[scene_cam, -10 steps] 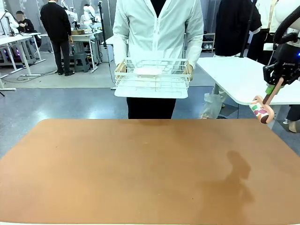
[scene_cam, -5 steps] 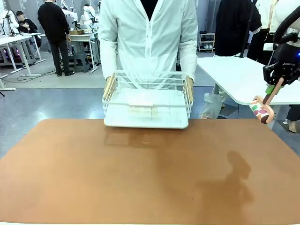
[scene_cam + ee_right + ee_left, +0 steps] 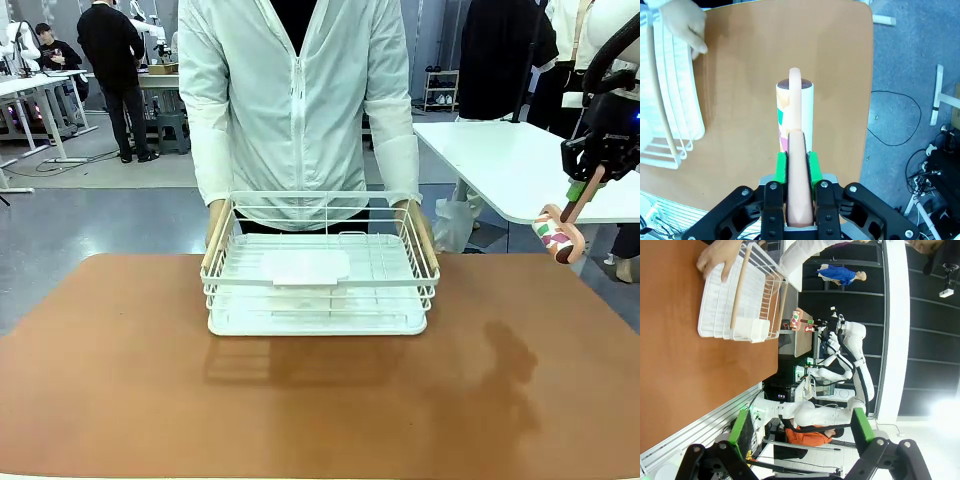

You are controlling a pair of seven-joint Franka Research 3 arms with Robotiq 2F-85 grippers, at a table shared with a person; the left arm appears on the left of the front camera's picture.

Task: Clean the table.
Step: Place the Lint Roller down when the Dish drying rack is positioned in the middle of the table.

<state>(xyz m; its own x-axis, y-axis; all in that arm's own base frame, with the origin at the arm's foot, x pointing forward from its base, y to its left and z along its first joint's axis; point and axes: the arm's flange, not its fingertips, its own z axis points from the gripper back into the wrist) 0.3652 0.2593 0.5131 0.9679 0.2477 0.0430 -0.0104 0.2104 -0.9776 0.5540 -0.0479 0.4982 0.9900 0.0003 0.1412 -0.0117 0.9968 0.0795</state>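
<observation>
The right hand (image 3: 578,203) is clenched on a lint roller's (image 3: 556,232) handle, hovering over the counter's (image 3: 320,400) right far corner. The left hand (image 3: 800,432) is spread, grasping nothing. A person rests a wire rack (image 3: 318,268) on the counter's far middle. Rolling hasn't begun; next, lower the roller onto the counter, clear of the rack.

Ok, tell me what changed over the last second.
The person stepped up and lowered the white rack from chest height onto the far middle of the table, hands still on its handles. The right gripper stayed raised at the right edge, shut on the lint roller. Nothing else moved.
</observation>
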